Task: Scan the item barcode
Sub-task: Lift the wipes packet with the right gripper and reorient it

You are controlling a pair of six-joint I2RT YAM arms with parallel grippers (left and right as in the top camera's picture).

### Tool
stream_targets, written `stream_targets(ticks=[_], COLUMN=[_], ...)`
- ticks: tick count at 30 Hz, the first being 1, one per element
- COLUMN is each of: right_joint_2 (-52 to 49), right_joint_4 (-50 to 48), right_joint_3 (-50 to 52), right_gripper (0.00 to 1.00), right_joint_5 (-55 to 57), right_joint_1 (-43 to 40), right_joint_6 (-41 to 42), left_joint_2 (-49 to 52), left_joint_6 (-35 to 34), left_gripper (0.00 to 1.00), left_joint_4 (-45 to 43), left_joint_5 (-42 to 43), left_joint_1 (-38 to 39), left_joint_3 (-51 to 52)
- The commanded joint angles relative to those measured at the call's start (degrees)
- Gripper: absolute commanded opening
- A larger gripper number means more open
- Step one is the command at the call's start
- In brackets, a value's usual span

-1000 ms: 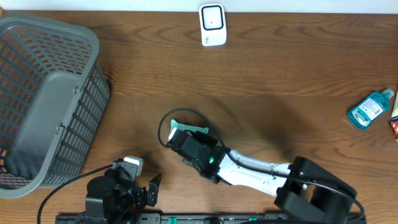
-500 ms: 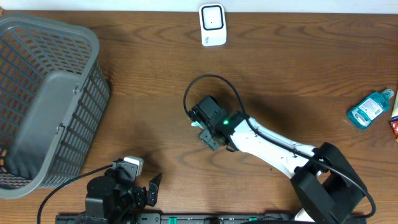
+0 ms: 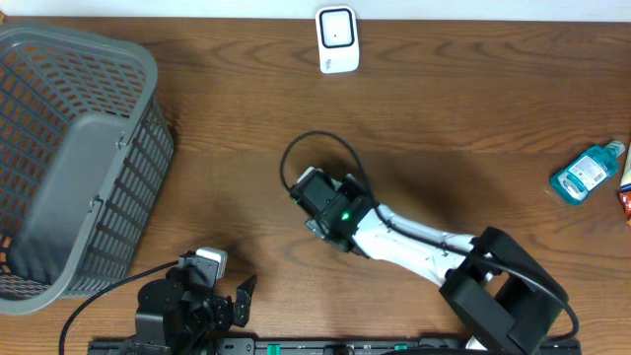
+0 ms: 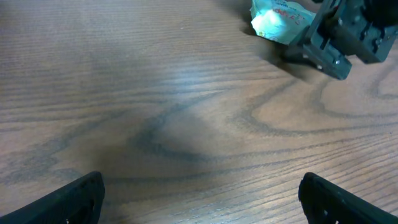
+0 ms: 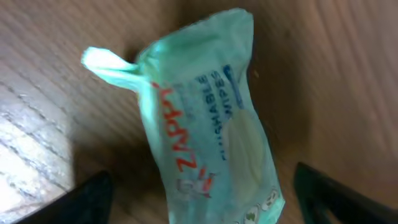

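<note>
Beneath the right gripper (image 5: pixel 214 193), jaws spread, lies the wipes pack (image 5: pixel 205 118).

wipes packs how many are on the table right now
1. The wipes pack lies on the table beneath the open right end effector, mostly hidden from overhead. None seen elsewhere.

Brown wood-grain table (image 3: pixel 473 108). Grey mesh basket (image 3: pixel 148 69) at the left end. White scanner (image 3: pixel 336 39) at far edge, centre. Green wipes pack (image 5: pixel 205 137) flat on the wood near the middle. Blue bottle (image 3: pixel 586 173) on its side at right edge, red item (image 3: pixel 626 202) just beside it, cropped.
</note>
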State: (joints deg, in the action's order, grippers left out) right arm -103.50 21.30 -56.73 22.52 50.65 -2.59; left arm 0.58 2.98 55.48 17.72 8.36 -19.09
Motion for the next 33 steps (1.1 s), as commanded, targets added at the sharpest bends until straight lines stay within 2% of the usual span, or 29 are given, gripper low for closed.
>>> stream_targets(ticks=[1, 2, 3, 4, 5, 10, 12, 15, 17, 21, 23, 28, 33], right_joint_2=[-1.01, -1.25, -1.84, -2.56, -3.21, -2.64, -0.17, 4.35, 5.86, 4.98, 3.45, -1.88, -3.32], right_joint_4=[-1.9, -2.6, -3.54, -4.37, -4.9, -2.78, 3.19, 15.8, 20.09, 21.92, 21.79, 21.31, 24.09], right_joint_3=[2.05, 2.58, 3.34, 4.02, 4.52, 3.52, -0.37, -8.37, -10.8, -9.64, -8.02, -5.22, -5.03], right_gripper=[0.65, 0.52, 0.19, 0.07, 0.01, 0.01, 0.01, 0.01, 0.01, 0.01, 0.01, 0.01, 0.01], right_joint_5=[5.9, 5.88, 5.86, 5.86, 5.46, -1.25, -8.57, -31.85, -47.78, -75.56, -85.24, -112.06, -112.02], right_joint_1=[1.33, 1.16, 0.85, 0.57, 0.24, -1.73, -3.69, -9.16, -13.66, -23.71, -27.28, -31.36, -31.06], right_joint_6=[0.42, 0.39, 0.48, 0.9, 0.9, 0.9, 2.58, 0.42, -2.67, -5.95, -7.34, -9.27, -6.8], left_joint_2=[-0.24, -0.24, -0.24, -0.24, -0.24, -0.24, -0.24, -0.24, -0.24, -0.24, -0.24, -0.24, -0.24], left_joint_6=[-0.09, -0.09, -0.09, -0.09, -0.09, -0.09, -0.09, -0.09, -0.09, -0.09, -0.09, -0.09, -0.09], left_gripper=[0.99, 0.99, 0.99, 0.99, 0.99, 0.99, 0.99, 0.99, 0.99, 0.99, 0.99, 0.99, 0.99], left_joint_4=[0.68, 0.68, 0.68, 0.68, 0.68, 0.68, 0.68, 0.68, 0.68, 0.68, 0.68, 0.68, 0.68], left_joint_5=[0.26, 0.28, 0.26, 0.26, 0.26, 0.26, 0.26, 0.26, 0.26, 0.26, 0.26, 0.26, 0.26], left_joint_1=[0.02, 0.04, 0.02, 0.02, 0.02, 0.04, 0.04, 0.04, 0.02, 0.02, 0.02, 0.02, 0.02], left_joint_3=[-0.09, -0.09, -0.09, -0.09, -0.09, -0.09, -0.09, -0.09, -0.09, -0.09, -0.09, -0.09, -0.09])
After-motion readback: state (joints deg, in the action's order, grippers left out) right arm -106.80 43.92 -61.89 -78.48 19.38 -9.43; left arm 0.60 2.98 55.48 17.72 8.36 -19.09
